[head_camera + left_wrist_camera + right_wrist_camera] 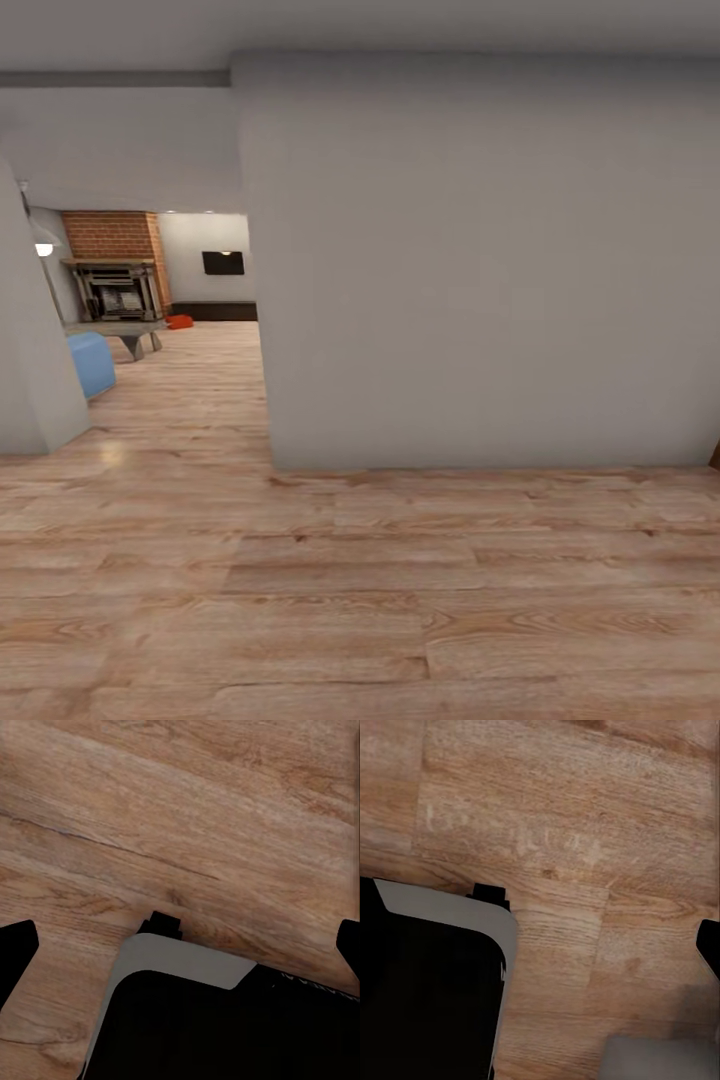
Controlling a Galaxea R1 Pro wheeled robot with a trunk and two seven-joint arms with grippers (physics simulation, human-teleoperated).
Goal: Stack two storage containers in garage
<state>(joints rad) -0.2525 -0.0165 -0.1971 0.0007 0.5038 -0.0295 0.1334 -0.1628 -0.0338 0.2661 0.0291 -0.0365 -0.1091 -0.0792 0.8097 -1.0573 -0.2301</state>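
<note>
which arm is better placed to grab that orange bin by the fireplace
Left, tentatively. The orange bin sits far off through the doorway at the head view's left, by the brick fireplace, so it lies on the left arm's side. Neither arm reaches yet; both wrist cameras face wood floor.

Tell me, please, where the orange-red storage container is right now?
In the head view, the storage container sits far off on the living room's wood floor, seen through the doorway at left, just right of the brick fireplace and beyond the blue sofa.

A wall stands ahead; left of it, a storage container lies beside the far fireplace
</note>
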